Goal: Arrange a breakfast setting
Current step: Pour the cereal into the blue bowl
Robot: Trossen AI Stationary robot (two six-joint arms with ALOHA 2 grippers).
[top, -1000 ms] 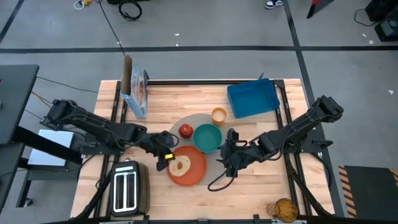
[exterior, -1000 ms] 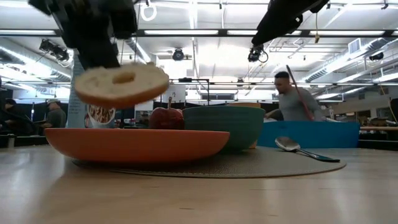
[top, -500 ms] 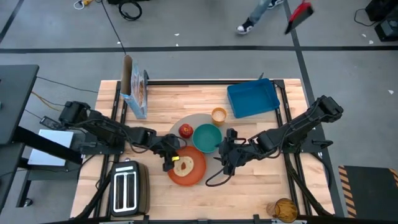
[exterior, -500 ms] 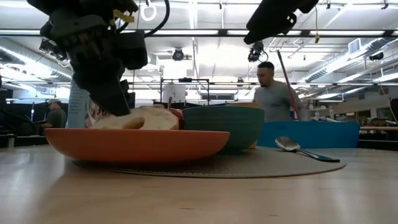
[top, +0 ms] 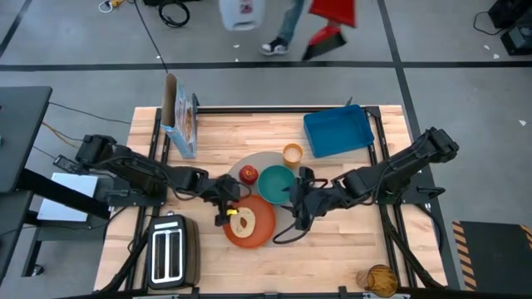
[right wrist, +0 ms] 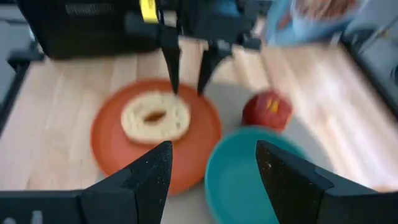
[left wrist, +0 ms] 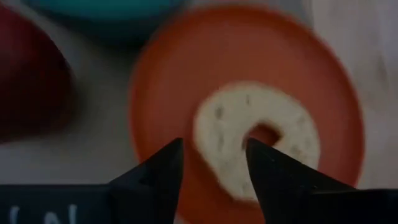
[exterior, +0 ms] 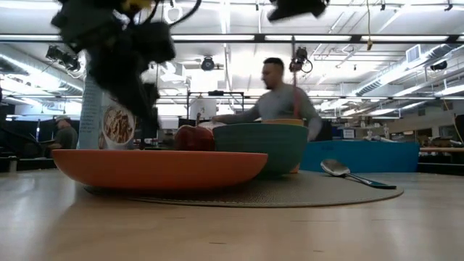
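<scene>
Both grippers hang open-jawed over the mat (top: 268,159), left gripper (top: 226,199) just clear of the bagel half (top: 243,221) resting on the orange plate (top: 264,235), right gripper (top: 298,212) near the teal bowl (top: 276,184), apparently for the next piece.

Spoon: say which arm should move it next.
Right. The spoon lies on the mat's right side, near the open right gripper. The left gripper, open, hangs over the plate and bagel.

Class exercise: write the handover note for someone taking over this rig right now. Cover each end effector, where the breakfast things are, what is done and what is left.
Left end effector: open, empty, over the orange plate's edge.
Right end effector: open, empty, near the teal bowl.
Done: bagel half on plate; bowl, red apple, cup on the mat; spoon at the mat's edge.
Left: move the spoon with the right arm.
</scene>
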